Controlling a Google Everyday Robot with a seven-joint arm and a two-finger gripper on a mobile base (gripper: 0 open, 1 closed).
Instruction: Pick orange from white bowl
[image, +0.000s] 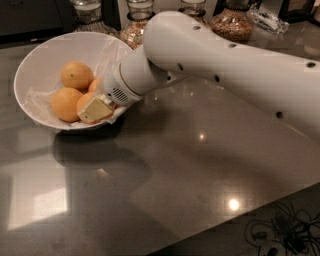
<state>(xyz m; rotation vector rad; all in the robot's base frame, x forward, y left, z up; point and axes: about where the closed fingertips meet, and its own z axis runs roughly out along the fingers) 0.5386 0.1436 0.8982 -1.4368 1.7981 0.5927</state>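
The white bowl (30, 75) stands at the left of the dark table, lined with crinkled white wrap. Several oranges lie in it: one at the back (76, 75), one at the front left (65, 104), one (86, 100) right against the gripper, and one (97, 83) mostly hidden behind the wrist. My gripper (95, 110) reaches into the bowl from the right, over its front right rim, with its cream tip resting against the near orange. The thick white arm (215, 60) hides the bowl's right side.
Glass jars of grain (231, 22) stand in a row along the table's back edge, close behind the arm and bowl. A clear packet (267, 20) lies at the back right. Cables (280, 230) lie on the floor past the table's front right edge.
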